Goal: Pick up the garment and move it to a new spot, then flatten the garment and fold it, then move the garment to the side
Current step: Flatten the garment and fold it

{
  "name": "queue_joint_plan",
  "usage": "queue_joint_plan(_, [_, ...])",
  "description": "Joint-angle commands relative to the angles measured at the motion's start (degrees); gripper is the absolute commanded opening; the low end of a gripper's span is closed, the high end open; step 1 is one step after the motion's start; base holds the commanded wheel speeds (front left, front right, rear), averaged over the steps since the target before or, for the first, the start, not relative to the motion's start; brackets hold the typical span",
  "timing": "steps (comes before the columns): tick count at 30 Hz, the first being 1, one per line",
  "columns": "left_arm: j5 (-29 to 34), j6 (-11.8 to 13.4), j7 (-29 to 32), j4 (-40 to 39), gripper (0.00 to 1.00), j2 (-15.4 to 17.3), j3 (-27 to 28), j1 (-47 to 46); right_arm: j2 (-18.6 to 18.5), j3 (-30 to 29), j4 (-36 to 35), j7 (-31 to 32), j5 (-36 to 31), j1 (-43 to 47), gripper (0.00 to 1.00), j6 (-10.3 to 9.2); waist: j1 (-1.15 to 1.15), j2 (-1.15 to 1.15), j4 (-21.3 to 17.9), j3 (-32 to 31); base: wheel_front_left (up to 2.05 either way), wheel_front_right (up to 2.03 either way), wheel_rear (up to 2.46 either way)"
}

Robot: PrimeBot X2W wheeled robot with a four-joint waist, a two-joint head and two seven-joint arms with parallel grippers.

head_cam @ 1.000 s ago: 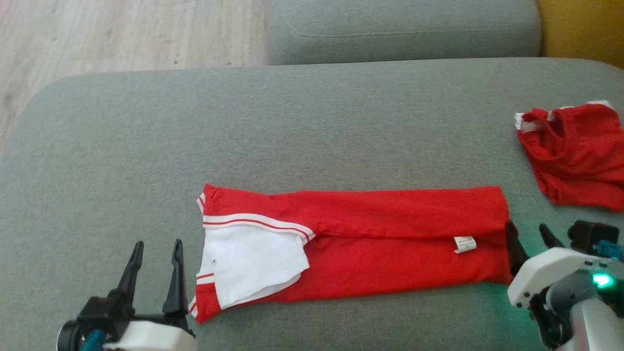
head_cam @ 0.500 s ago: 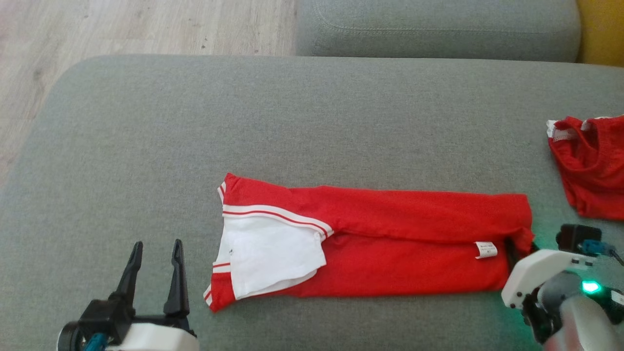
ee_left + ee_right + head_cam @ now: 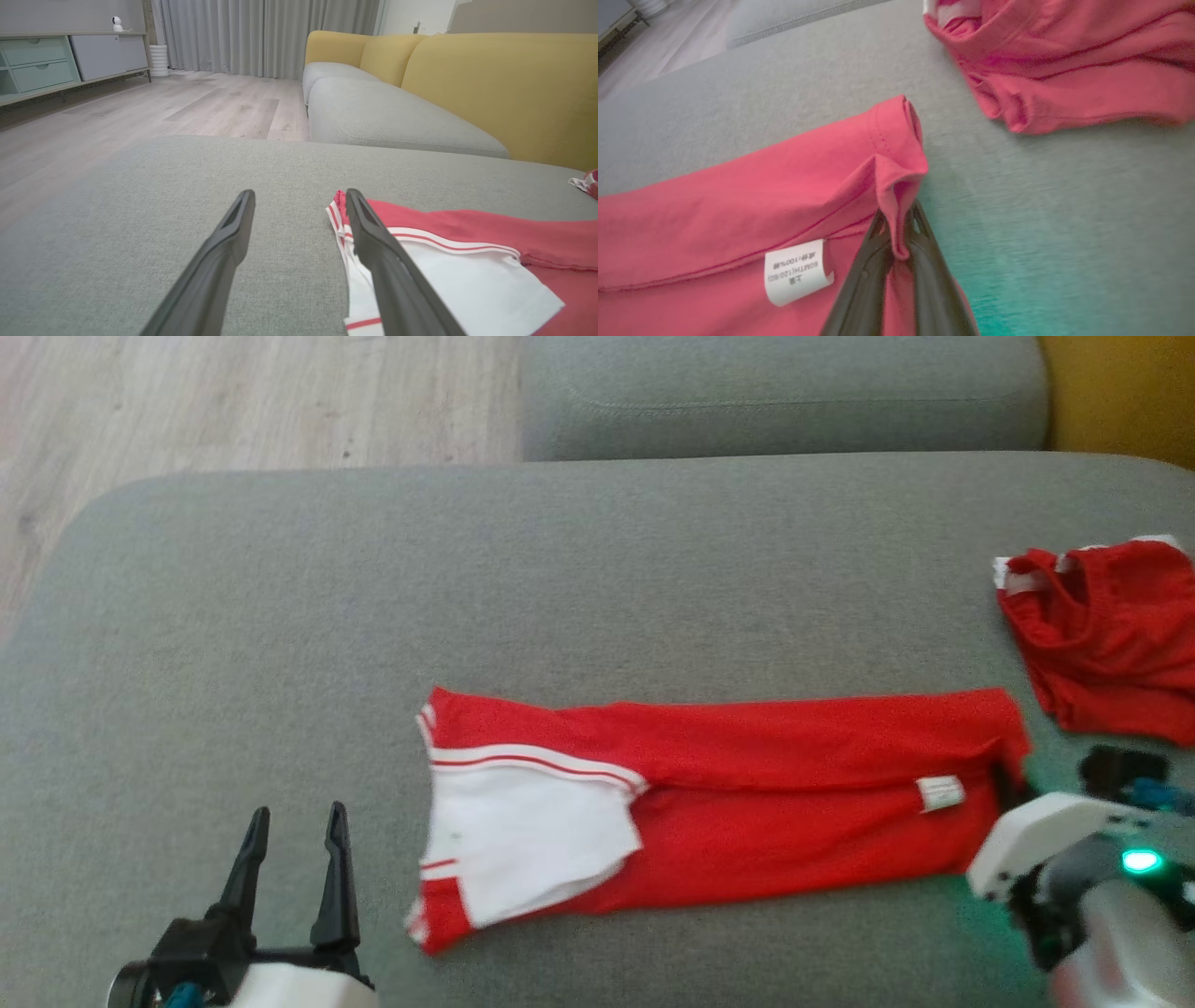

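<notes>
A red garment point(image 3: 747, 803) with white sleeves and striped trim lies folded into a long band across the grey sofa cushion point(image 3: 467, 597). A white label point(image 3: 940, 793) sits near its right end. My right gripper point(image 3: 896, 224) is shut on a pinched fold of the garment point(image 3: 784, 196) at that right end, and the cloth bulges up between the fingers. In the head view the right gripper point(image 3: 1008, 784) touches the garment's right edge. My left gripper point(image 3: 291, 821) stands open left of the white sleeve. In the left wrist view the left gripper point(image 3: 299, 200) hovers beside the garment's collar end point(image 3: 448, 247).
A second red garment point(image 3: 1102, 635) lies crumpled at the right of the cushion, also close in the right wrist view point(image 3: 1064, 60). Another grey cushion point(image 3: 775, 392) and a yellow backrest point(image 3: 504, 88) lie beyond. Wooden floor point(image 3: 233, 401) shows at the far left.
My right gripper has closed on the garment's right end, which it stood open beside one second ago. The head camera shifted slightly. The left gripper stayed open and still.
</notes>
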Motion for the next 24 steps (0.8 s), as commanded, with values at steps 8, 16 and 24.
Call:
queue_joint_plan(8, [0.31, -0.38, -0.70, -1.06, 1.00, -0.10, 1.34, -0.22, -6.26, -0.54, -10.94, 0.37, 3.15, -0.34, 0.00, -0.05, 0.00, 0.00, -2.95, -2.14, 0.00, 0.00, 0.00])
queue_joint_plan(16, [0.22, -0.87, -0.70, -0.48, 1.00, -0.55, 0.57, -0.13, -2.19, 4.54, -23.68, 6.34, 9.53, 3.68, 0.00, -0.05, 0.00, 0.00, -3.53, -3.08, 0.00, 0.00, 0.00])
queue_joint_plan(24, [0.21, -1.44, -0.50, -0.15, 1.00, -0.63, -0.34, -0.96, 1.73, 14.96, -34.18, 11.61, 17.42, 7.25, 0.00, -0.05, 0.00, 0.00, -0.92, -3.20, 0.00, 0.00, 0.00])
